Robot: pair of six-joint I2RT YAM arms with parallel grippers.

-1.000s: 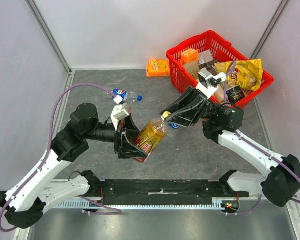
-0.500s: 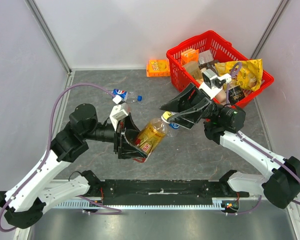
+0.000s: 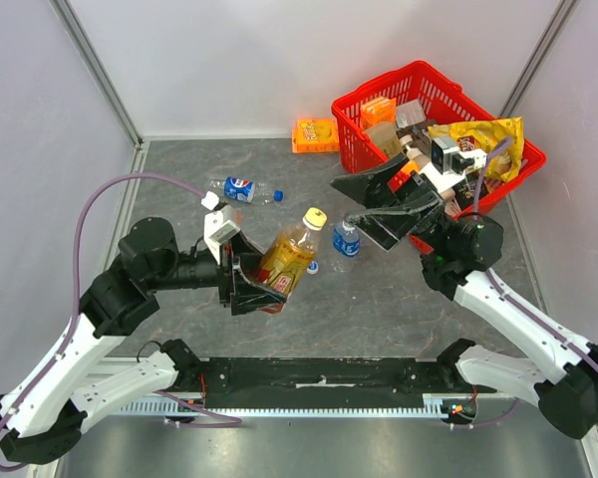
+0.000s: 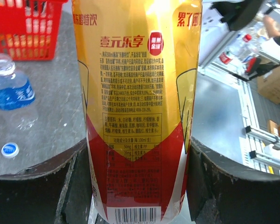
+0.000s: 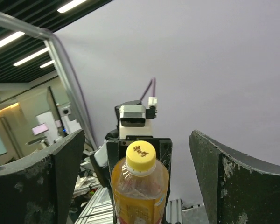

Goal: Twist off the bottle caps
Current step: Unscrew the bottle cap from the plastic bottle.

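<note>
Backing away from the yellow round plastic cap (image 3: 315, 216), the right claw (image 3: 354, 202) now hangs spread wide, holding nothing. The left claw (image 3: 260, 288) pinches the lower body of the amber plastic bottle with a red-white label (image 3: 287, 254). The bottle tilts above the grey tabletop (image 3: 379, 299), cap apparently on. Both arms reach inward, elbows bent.

A dark grey mottled tabletop (image 3: 179, 179) is boxed in by plain pale walls (image 3: 279, 60) on three sides — metal posts (image 3: 100, 75) run up the back corners. From the right wrist view, long strip lights (image 5: 79, 5) glow on a dark ceiling (image 5: 37, 16) — the wall panel beside them is evenly lit.
</note>
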